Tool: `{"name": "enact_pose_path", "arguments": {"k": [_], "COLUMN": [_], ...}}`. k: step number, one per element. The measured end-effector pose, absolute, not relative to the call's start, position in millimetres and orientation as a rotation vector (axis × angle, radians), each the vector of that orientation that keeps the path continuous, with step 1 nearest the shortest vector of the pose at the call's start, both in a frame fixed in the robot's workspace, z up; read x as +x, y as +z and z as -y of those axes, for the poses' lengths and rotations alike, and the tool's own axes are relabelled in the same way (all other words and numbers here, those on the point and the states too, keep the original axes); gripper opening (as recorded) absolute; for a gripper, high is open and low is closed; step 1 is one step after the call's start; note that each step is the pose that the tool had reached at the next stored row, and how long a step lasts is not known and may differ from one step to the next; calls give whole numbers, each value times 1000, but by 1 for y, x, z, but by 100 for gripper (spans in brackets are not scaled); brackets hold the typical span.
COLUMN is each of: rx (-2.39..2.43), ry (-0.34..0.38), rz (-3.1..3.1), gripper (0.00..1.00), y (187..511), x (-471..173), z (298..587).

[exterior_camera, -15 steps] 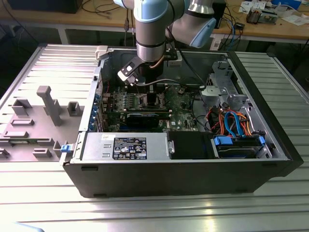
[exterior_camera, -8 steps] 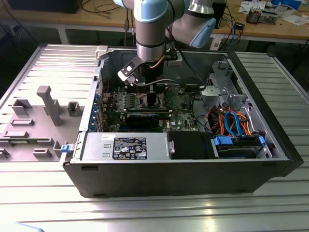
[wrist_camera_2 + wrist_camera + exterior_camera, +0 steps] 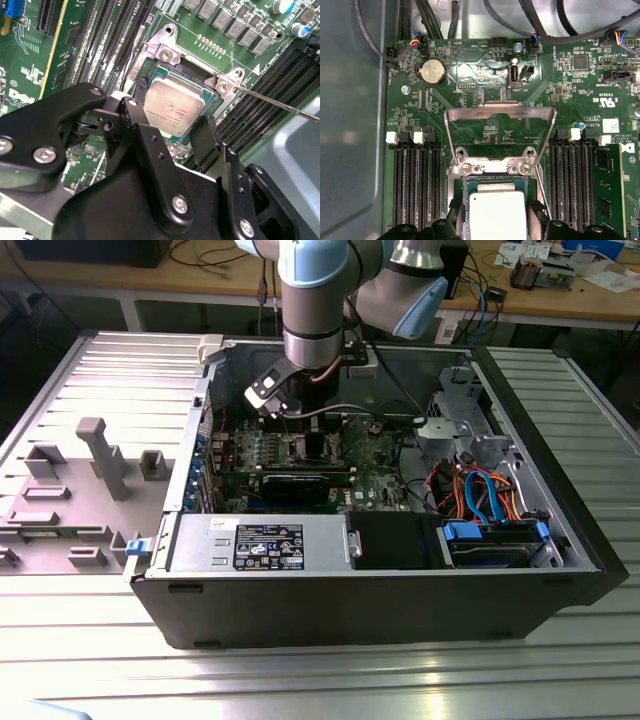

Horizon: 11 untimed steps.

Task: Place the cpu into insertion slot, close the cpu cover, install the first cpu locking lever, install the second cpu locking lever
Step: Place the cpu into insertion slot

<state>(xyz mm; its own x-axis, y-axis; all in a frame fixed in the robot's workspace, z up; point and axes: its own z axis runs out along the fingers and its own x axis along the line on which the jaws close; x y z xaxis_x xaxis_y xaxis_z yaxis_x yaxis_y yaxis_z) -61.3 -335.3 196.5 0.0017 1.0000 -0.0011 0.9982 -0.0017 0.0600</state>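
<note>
Exterior view: flat, even room light from above. Pale sheen on the ribbed table (image 3: 300, 680) along the lower frame. Inside of the computer case (image 3: 350, 610) dim, the arm (image 3: 315, 300) shading the board under it.
First wrist view: cpu (image 3: 497, 215) top glares near-white; cpu cover (image 3: 500, 107) rim glints.
Second wrist view: soft highlights on gripper (image 3: 172, 125) screws.

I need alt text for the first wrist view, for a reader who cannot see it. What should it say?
The silver cpu lies in the insertion slot of a green motherboard, with the black claw close around it. The cpu cover stands open beside the slot, and long black memory slots run on both sides.
</note>
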Motion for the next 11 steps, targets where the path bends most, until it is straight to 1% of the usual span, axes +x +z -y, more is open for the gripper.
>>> {"name": "enact_pose_path", "arguments": {"k": [3, 4, 11], "rx": [2193, 2193, 2193], "ry": [63, 64, 65], "rz": [-2187, -2187, -2187], "gripper": [60, 56, 56], "y": [197, 196, 196], "x": [-61, -61, -61], "z": [335, 335, 335]}}
